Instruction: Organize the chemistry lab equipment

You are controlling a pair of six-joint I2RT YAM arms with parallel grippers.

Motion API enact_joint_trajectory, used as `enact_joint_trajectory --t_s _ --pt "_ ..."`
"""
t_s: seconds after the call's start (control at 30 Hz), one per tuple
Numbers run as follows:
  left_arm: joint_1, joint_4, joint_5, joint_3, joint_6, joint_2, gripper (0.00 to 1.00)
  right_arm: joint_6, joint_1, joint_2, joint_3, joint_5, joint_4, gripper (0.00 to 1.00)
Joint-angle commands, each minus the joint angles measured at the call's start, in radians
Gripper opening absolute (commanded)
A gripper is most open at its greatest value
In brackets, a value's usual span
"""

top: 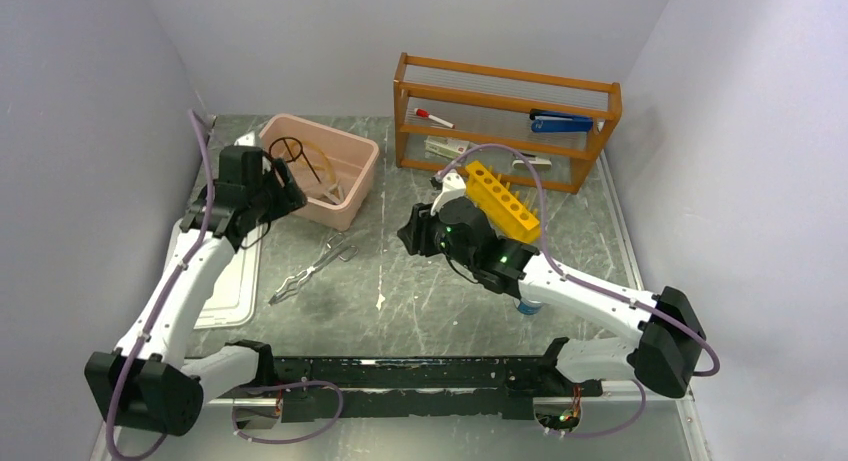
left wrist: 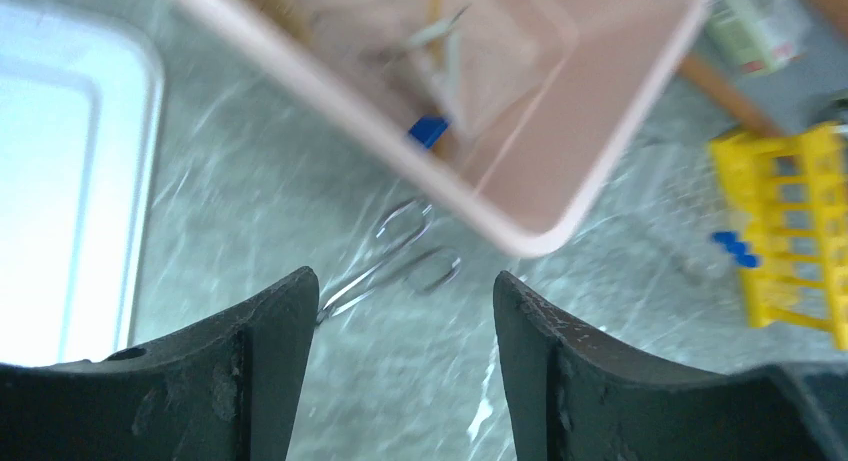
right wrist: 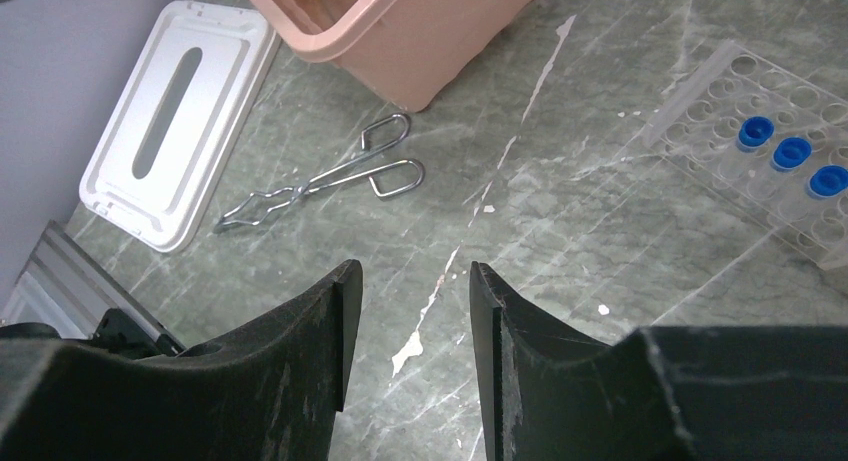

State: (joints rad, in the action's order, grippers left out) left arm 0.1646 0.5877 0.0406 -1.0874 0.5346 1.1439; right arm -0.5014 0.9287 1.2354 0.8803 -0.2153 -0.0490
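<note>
Silvery metal tongs (left wrist: 372, 273) lie flat on the grey-green table (top: 430, 301), in the open ground between the two arms. The left gripper (left wrist: 405, 281) hangs above them with its jaws released and nothing between the fingers. From its wrist view the tongs sit just ahead of the gap. Their loop handles are farther out and the working tips run back toward the left finger, so the long axis crosses the jaw line at a slant rather than square. The right gripper (right wrist: 405, 271) is likewise spread and empty. For it the tongs lie ahead and off to the left, well apart, with the long axis nearly crosswise to its approach. Judgement: the left arm is the better aligned of the two, though a wrist turn looks necessary to close squarely across the shaft. A pink bin (left wrist: 560, 181) stands just beyond the loop handles as the left jaws see it, its near corner close to the tongs, and a descent there risks clipping that wall. A white lid (left wrist: 60, 181) lies to the left of the left jaws, apart from the tongs. A black wire ring stand (top: 288, 149) sits inside the bin. Blue-capped tubes (right wrist: 790, 153) stand in a clear rack (right wrist: 700, 101) ahead and right of the right jaws, off any line to the tongs. A yellow rack (top: 500, 196) sits close by the right wrist.
</note>
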Motion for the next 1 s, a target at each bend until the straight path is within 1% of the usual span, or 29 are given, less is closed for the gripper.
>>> enact_joint_trajectory --t_s 0.0,0.13,0.23,0.33,0.43,0.5,0.57,0.67,0.73,0.83,0.93,0.97 --pt "-0.004 0.249 0.163 0.111 0.154 -0.089 0.67 -0.017 -0.007 0.024 -0.008 0.021 0.035 0.47" --pt "-0.004 0.181 0.195 0.283 0.286 -0.279 0.69 -0.033 -0.007 0.047 0.005 0.023 0.030 0.47" --pt "-0.004 0.165 0.222 0.344 0.348 -0.332 0.72 -0.039 -0.009 0.059 0.016 0.024 0.025 0.47" --pt "-0.004 0.149 0.243 0.382 0.368 -0.289 0.75 -0.047 -0.009 0.066 0.023 0.021 0.026 0.47" --pt "-0.004 0.066 0.201 0.410 0.334 -0.203 0.74 -0.051 -0.008 0.070 0.031 0.017 0.020 0.47" --pt "-0.004 -0.019 0.158 0.429 0.302 -0.132 0.70 -0.052 -0.008 0.072 0.031 0.014 0.019 0.47" --pt "-0.004 -0.091 0.081 0.428 0.281 -0.060 0.64 -0.051 -0.009 0.072 0.033 0.011 0.014 0.47" --pt "-0.004 -0.177 0.030 0.435 0.254 0.013 0.59 -0.049 -0.009 0.063 0.033 0.003 0.001 0.47" --pt "-0.004 -0.243 0.005 0.464 0.226 0.035 0.58 -0.048 -0.009 0.054 0.027 -0.006 0.000 0.48" --pt "-0.003 -0.293 -0.031 0.498 0.217 0.064 0.54 -0.045 -0.008 0.042 0.022 -0.016 -0.005 0.47" --pt "0.000 -0.355 -0.042 0.535 0.196 0.076 0.46 -0.044 -0.008 0.037 0.017 -0.020 -0.007 0.47" --pt "0.002 -0.372 -0.025 0.548 0.187 0.078 0.42 -0.044 -0.009 0.038 0.015 -0.018 -0.004 0.47"
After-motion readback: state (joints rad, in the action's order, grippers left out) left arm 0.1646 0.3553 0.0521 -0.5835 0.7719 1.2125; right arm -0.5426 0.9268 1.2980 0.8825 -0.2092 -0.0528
